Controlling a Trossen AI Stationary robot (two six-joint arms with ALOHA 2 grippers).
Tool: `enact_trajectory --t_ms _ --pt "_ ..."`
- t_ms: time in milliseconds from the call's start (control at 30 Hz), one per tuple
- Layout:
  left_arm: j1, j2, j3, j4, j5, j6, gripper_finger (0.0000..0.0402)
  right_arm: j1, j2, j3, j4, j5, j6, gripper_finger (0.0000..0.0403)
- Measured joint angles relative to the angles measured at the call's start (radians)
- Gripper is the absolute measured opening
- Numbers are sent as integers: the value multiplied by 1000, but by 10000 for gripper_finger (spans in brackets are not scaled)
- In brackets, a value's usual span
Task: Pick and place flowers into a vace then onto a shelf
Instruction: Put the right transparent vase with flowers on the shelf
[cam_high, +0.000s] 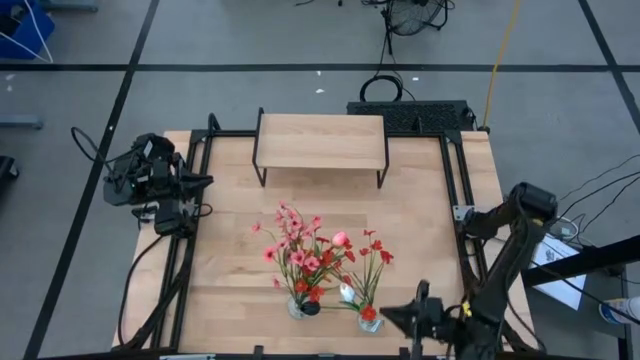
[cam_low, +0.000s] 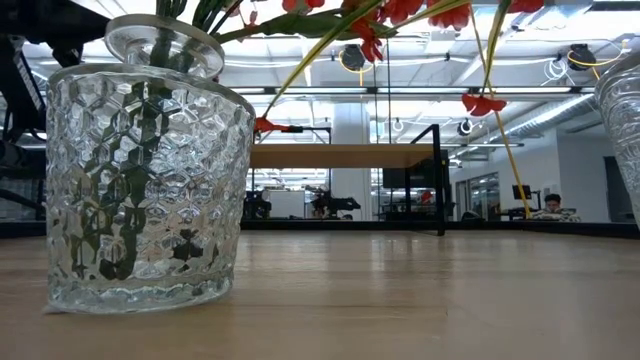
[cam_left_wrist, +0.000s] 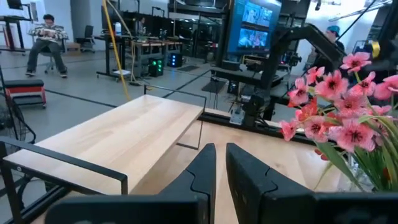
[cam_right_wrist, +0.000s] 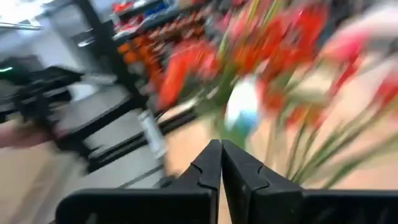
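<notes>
My right tool sits at the near edge of the light wooden bench, its two dark fingers pressed together with nothing between them. Just beside it, toward the bench's middle, stands a small clear glass vase with a few long green stems topped by red blossoms. One step farther from that tool is a second clear, honeycomb-patterned glass vase holding the fuller bunch of artificial flowers with red and pink blossoms; in the low view this vase stands upright on the bench with green stalks showing through the glass. From my right wrist camera the flowers fill the space straight ahead of the fingers, too smeared to make out detail. My left tool waits at the bench's left edge, well apart from both vases, fingers nearly together and holding nothing. Ahead of it and off to one side is the small shelf with a light wooden rectangular top on thin black metal legs, standing at the far side of the bench with its top bare; the pink blossoms show on the other side of that tool. A seated person is visible in the room beyond.
</notes>
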Motion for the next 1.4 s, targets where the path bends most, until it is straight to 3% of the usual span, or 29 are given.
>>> enact_trajectory --t_ms 233,467,600,1067,1267,1400 --pt "0 0 0 -1 -51 0 42 -7 166 0 -121 -422 519 35" --pt "0 0 0 -1 -77 -15 42 28 280 0 -40 -528 695 119" --pt "0 0 0 -1 -80 -26 42 27 303 0 -90 -612 772 146" --pt "0 0 0 -2 -92 -40 42 -15 402 3 -77 -702 829 210" --pt "0 0 0 -3 -71 -60 42 10 393 1 -87 -607 809 254" --pt "0 0 0 -4 -71 -72 42 7 383 1 -131 -616 801 262"
